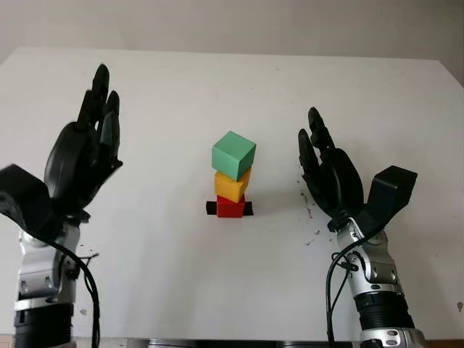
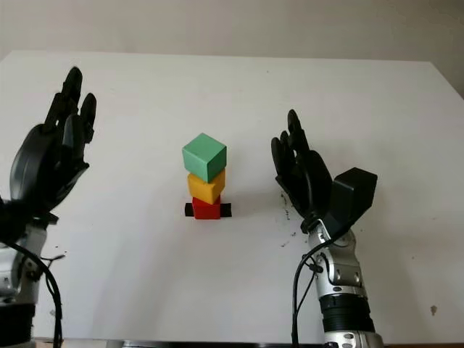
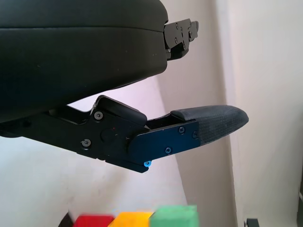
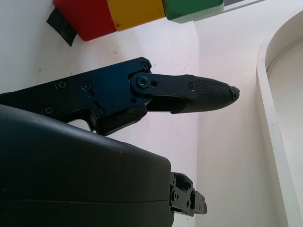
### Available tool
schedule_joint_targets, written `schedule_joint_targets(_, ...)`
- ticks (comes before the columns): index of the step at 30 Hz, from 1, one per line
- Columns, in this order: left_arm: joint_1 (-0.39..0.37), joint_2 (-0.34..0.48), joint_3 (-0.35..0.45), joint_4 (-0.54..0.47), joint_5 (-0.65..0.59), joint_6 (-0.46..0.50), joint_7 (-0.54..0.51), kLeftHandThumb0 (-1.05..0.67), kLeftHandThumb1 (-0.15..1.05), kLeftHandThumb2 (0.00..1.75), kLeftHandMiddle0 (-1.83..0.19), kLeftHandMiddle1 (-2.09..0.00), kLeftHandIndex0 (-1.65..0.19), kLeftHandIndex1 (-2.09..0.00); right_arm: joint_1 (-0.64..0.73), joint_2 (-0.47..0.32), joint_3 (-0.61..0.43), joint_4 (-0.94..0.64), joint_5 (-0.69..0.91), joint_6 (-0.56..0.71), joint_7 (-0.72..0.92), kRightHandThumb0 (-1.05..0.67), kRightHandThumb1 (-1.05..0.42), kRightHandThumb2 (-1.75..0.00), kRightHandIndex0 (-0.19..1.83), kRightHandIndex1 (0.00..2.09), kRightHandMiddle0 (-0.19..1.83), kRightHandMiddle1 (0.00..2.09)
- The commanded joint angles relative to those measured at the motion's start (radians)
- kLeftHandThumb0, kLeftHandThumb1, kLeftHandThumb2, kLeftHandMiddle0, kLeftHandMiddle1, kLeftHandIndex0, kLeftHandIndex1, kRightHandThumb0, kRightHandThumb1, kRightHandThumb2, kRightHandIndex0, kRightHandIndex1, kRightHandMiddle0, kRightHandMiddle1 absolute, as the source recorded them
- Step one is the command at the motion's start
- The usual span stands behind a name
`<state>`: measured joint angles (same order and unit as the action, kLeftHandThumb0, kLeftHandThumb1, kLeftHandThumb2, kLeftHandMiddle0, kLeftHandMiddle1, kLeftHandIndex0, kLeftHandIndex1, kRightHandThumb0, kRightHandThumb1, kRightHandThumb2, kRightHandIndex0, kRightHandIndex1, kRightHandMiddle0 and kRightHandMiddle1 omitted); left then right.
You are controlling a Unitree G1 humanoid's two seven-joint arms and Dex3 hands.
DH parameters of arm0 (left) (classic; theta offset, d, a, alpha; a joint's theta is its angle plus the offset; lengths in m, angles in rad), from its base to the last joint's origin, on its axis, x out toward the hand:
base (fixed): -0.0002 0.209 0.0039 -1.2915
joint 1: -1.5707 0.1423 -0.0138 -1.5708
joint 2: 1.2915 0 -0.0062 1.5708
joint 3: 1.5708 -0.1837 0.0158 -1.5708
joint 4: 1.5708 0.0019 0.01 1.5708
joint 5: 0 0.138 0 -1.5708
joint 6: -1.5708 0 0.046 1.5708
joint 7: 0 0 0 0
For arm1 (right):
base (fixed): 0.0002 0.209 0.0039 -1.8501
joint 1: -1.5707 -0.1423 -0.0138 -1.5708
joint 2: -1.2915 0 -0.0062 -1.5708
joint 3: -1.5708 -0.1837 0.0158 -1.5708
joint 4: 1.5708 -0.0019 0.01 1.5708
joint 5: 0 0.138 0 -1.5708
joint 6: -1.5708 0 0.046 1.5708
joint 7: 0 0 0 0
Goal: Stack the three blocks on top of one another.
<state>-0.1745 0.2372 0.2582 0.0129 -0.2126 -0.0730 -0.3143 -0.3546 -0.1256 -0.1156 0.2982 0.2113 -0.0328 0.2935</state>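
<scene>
At table centre: I log one finished stack, three blocks high.
Red block (image 1: 230, 208): bottom of the stack, sitting on a strip of black tape (image 1: 211, 208) that sticks out to either side.
Yellow block (image 1: 232, 185): on the red block, turned a little off square.
Green block (image 1: 233, 154): on top, turned further, one corner toward me.
Table (image 1: 181, 87): white, with a few dark specks near my right hand.
Left hand (image 1: 90, 148): open, holding nothing, raised to the left of the stack and well apart from it, fingers (image 3: 215, 124) extended.
Right hand (image 1: 328, 168): open, holding nothing, raised to the right of the stack and well apart from it, fingers (image 4: 208, 93) extended.
Stack contact: I see neither hand touching any block.
</scene>
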Motion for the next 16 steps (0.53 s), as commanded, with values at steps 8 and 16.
schedule_joint_targets(8,0.08,-0.054,-0.048,0.013,0.016,-0.07,0.042,-0.81,1.05,0.73,0.19,0.0,0.19,0.0,-0.001,0.005,0.009,-0.019,-0.033,-0.007,-0.044,-0.7,-1.05,-0.5,-0.19,0.0,-0.19,0.01)
schedule_joint_targets(16,0.097,-0.058,-0.06,-0.004,0.014,-0.071,0.052,-0.8,1.05,0.74,0.19,0.0,0.19,0.0,0.03,0.019,0.03,-0.062,-0.056,0.027,-0.086,-0.74,-1.05,-0.48,-0.19,0.0,-0.19,0.0)
